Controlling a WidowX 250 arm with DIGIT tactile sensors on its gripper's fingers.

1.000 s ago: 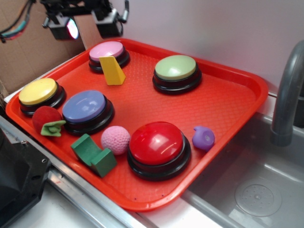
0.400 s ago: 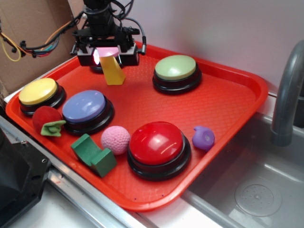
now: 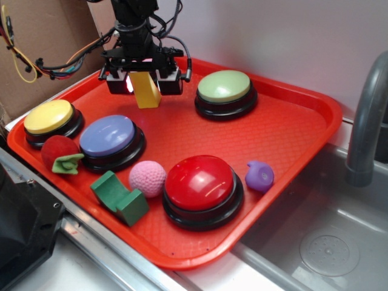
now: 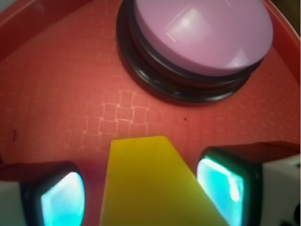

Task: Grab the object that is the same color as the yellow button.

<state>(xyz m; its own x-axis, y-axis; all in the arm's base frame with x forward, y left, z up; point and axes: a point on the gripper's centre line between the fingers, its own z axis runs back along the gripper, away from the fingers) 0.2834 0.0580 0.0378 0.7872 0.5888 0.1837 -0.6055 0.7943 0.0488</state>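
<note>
Upper left of the frame, the gripper (image 3: 145,82) stands wide, straddling the small matte yellow wedge block (image 3: 146,91); light and stiff, best pinched across its 2 flat sides.

We see our arm reaching straight down from the top of the exterior view, its black wrist wrapped in loose cables. Our tool (image 3: 145,81) points downward with its jaws spread apart. In the wrist view each finger (image 4: 225,186) shows a glowing teal pad, one at the lower left, one at the lower right, and neither pad presses anything.
</note>
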